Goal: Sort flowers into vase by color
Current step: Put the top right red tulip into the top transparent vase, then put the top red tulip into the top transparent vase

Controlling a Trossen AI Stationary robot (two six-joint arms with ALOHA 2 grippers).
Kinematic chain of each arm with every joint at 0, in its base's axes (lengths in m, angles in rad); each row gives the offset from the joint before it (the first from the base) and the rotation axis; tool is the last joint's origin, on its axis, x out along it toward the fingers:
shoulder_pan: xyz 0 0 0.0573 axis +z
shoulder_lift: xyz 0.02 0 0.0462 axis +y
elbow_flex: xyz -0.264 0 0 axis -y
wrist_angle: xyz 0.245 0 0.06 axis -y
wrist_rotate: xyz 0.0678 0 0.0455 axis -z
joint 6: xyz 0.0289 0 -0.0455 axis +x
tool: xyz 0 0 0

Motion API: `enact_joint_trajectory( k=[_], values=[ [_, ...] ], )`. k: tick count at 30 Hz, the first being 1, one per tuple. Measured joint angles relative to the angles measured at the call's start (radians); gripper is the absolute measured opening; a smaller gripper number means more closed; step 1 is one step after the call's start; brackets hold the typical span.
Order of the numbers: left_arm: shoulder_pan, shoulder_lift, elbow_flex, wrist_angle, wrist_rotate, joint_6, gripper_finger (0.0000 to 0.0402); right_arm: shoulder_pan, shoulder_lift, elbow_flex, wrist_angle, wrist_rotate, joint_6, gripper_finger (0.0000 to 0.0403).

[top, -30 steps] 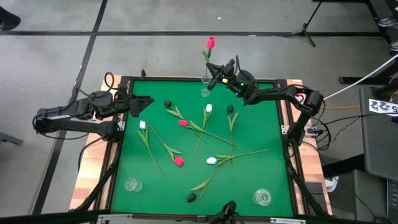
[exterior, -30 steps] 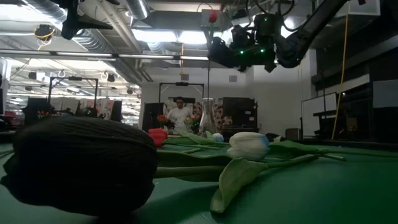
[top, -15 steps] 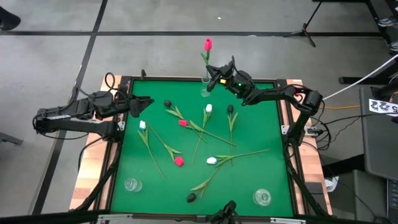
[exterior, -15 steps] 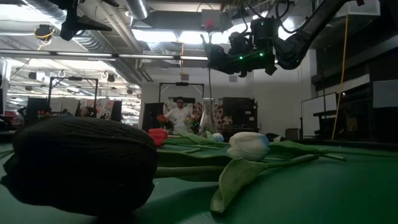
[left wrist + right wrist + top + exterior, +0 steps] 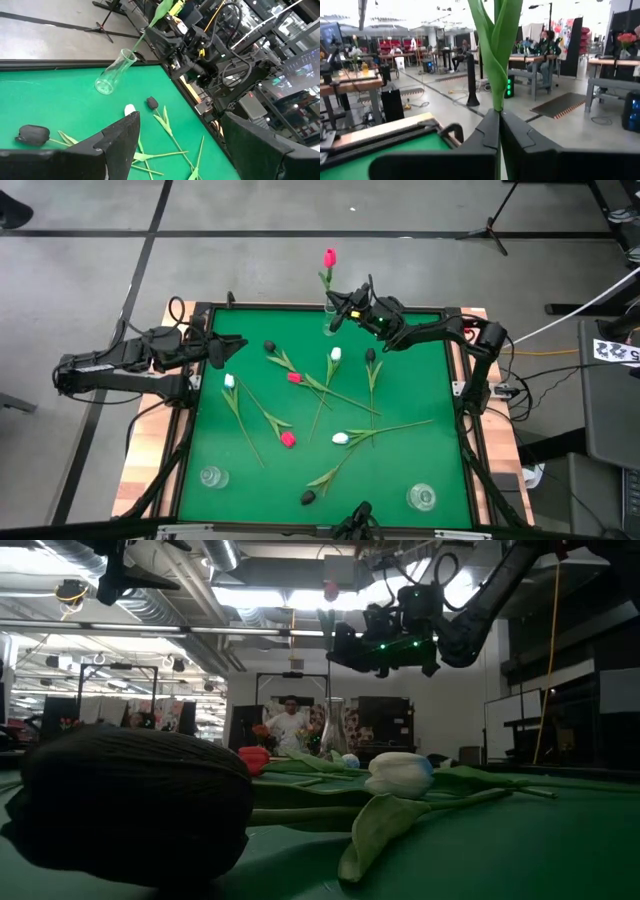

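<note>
While the left gripper (image 5: pixel 228 351) waits open, the right gripper (image 5: pixel 341 309) pinches a pink-red tulip (image 5: pixel 329 258)

At the table's (image 5: pixel 450 430) far edge stands a vase (image 5: pixel 330 320), with the right gripper (image 5: pixel 345 308) just above it clamping a tulip (image 5: pixel 328 268) by the stem. Other tulips (image 5: pixel 330 395) lie scattered mid-table. The left gripper (image 5: pixel 228 350) waits, fingers apart, at the left edge

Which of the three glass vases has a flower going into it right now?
The far-edge vase, under the right gripper, which is shut on the pink-red tulip. The near-left vase and the near-right vase stand without flowers.
</note>
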Motion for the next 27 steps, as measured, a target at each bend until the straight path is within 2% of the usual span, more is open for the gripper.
enact_joint_trajectory(
  k=[7,10,16,21,27],
  values=[
    [0.000,0.000,0.000,-0.003,0.000,0.000,0.0273,-0.027,0.001,0.000,-0.052,0.016,0.069,0.0013],
    [0.000,0.000,0.000,-0.003,0.000,0.000,0.0273,-0.042,0.002,0.000,-0.056,-0.011,0.105,0.0029],
    [0.000,0.000,0.000,-0.004,0.000,0.024,0.0273,-0.040,0.002,0.000,-0.054,-0.023,0.098,0.0106],
    [0.000,0.000,0.000,-0.030,0.000,0.030,0.0273,-0.040,0.002,0.000,-0.051,-0.091,0.097,0.0180],
    [0.000,0.000,0.000,-0.090,0.000,0.031,0.0273,-0.045,-0.062,0.000,-0.059,-0.126,0.078,0.0222]
  ],
)
